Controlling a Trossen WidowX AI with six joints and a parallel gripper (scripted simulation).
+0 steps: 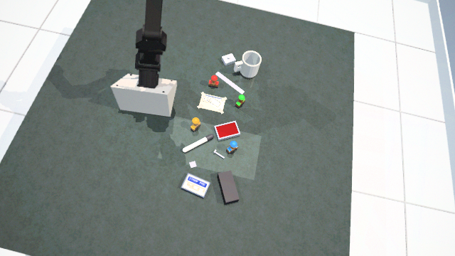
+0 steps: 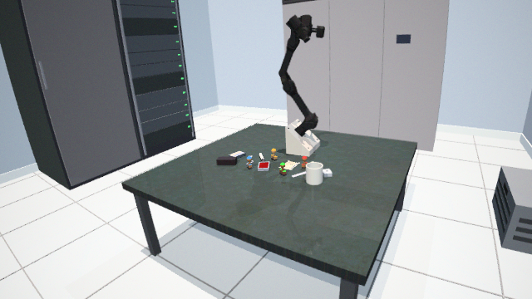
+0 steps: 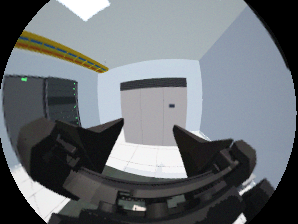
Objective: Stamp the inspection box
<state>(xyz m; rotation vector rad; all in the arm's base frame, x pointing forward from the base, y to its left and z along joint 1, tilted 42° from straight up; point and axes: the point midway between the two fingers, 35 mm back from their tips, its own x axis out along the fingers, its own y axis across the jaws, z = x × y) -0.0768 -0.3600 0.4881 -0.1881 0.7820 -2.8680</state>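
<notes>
A small cream card (image 1: 212, 102) (image 2: 292, 165) lies on the bench; its box and any print are too small to read. The open red ink pad (image 1: 227, 130) (image 2: 263, 165) lies near it. Four small round-knobbed pieces, apparently the stamps, stand around them: red (image 1: 213, 81) (image 2: 304, 159), green (image 1: 240, 101) (image 2: 283, 169), yellow (image 1: 195, 124) (image 2: 273, 154) and blue (image 1: 232, 146) (image 2: 249, 162). Which one is PASS cannot be read. My gripper (image 3: 149, 124) is wide open and empty, raised high above the bench and facing the room's cabinet.
A white mug (image 1: 251, 67) (image 2: 314, 174) and white block (image 1: 228, 59) (image 2: 327, 173) stand beyond a white strip (image 1: 229, 82). A pen (image 1: 197, 144), a small screw (image 1: 219, 154), a white chip (image 1: 193, 164), the "STAMP PAD" lid (image 1: 195, 185) and a dark block (image 1: 228, 188) (image 2: 226, 161) lie on the other side.
</notes>
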